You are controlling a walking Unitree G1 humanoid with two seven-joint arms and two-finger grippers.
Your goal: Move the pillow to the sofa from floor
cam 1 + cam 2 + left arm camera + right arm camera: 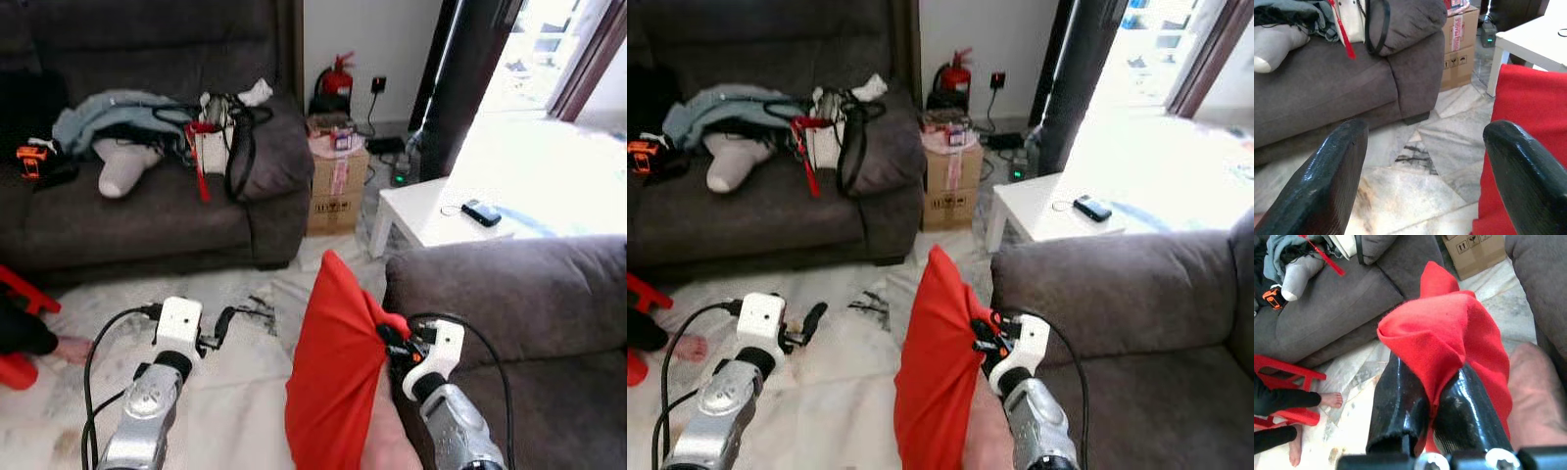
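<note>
A red pillow (333, 372) hangs upright between my arms, off the marble floor, beside the arm of the near grey sofa (509, 294). My right gripper (390, 338) is shut on the pillow's edge; in the right wrist view the red cloth (1449, 333) is pinched between the two black fingers (1400, 406). My left gripper (223, 325) is held open a little to the left of the pillow, with nothing between its fingers (1332, 176). The pillow's red side (1533, 98) lies just past one finger in the left wrist view.
A second grey sofa (147, 225) across the floor carries clothes, a white bag and black straps. Cardboard boxes (336, 181) and a white low table (441, 215) stand behind. A person's bare foot (73, 348) and red plastic furniture (24, 294) are at the left.
</note>
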